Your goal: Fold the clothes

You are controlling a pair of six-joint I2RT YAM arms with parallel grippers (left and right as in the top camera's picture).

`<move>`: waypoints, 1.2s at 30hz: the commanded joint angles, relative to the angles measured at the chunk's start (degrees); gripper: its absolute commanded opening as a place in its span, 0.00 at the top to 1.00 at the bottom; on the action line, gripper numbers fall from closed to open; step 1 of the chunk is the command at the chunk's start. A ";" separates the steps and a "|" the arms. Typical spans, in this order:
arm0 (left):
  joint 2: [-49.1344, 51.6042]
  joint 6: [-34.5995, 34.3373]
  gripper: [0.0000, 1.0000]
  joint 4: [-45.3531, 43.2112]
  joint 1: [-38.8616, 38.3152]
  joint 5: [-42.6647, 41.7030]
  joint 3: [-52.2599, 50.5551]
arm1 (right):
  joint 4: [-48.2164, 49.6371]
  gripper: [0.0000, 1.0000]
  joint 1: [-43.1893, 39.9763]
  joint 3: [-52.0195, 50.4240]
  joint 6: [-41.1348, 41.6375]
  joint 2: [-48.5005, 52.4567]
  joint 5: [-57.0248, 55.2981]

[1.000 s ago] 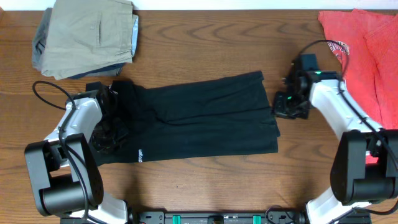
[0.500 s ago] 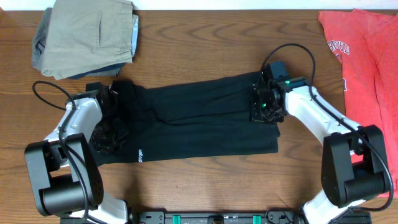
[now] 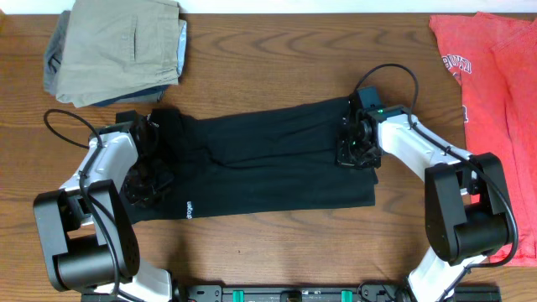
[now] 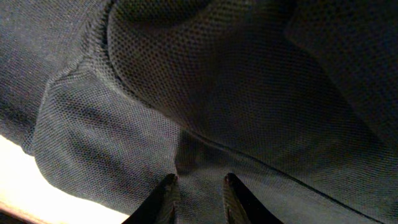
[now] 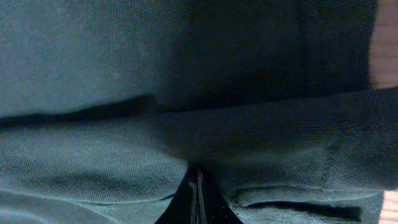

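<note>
We've now got the right gripper (image 3: pixel 351 151) in from the side onto the right edge of the black shirt (image 3: pixel 268 168) lying flat on the table (image 3: pixel 277 67), fingers together, left gripper (image 4: pixel 199 183) part open over the other end, so we're set to fold.

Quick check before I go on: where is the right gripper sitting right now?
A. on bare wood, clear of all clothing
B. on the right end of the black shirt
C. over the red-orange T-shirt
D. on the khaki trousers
B: in the overhead view the right gripper is down on the right end of the black shirt, and its wrist view is almost filled with dark fabric.
</note>
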State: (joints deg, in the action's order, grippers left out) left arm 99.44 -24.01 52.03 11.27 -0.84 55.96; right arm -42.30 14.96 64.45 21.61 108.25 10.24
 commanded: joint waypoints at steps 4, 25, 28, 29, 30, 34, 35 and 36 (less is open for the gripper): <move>-0.59 -0.26 0.74 0.00 0.46 1.31 -0.55 | 1.03 0.99 0.35 -0.46 4.31 6.93 -6.86; -6.32 -0.57 0.68 2.62 -3.50 -1.75 -0.55 | -8.39 0.99 -10.34 -0.44 12.22 4.33 -13.90; -8.48 -1.88 0.68 3.43 -6.29 -1.73 -0.55 | -9.49 0.99 -10.67 -0.44 12.22 2.58 -13.88; -9.27 -2.12 0.68 3.45 -7.39 -1.73 -0.55 | -9.81 0.99 -10.56 -0.44 12.22 1.92 -13.90; -10.12 -2.29 0.68 3.45 -8.48 -1.73 -0.55 | -10.14 0.99 -10.45 -0.44 12.22 1.07 -13.90; -13.97 -4.52 0.68 2.93 -12.02 -1.73 -0.46 | -11.26 0.99 -10.40 -0.44 12.22 -3.43 -14.03; -15.04 -5.01 0.68 2.58 -12.59 -1.70 -0.35 | -11.32 0.99 -10.40 -0.44 12.22 -5.07 -14.14; -16.35 -5.29 0.68 1.90 -13.16 -1.73 -0.17 | -11.30 0.99 -10.40 -0.44 12.22 -6.58 -14.14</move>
State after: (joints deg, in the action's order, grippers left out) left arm 86.54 -26.92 54.65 -0.58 -2.72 55.92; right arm -53.52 5.08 64.23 32.88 106.45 -0.60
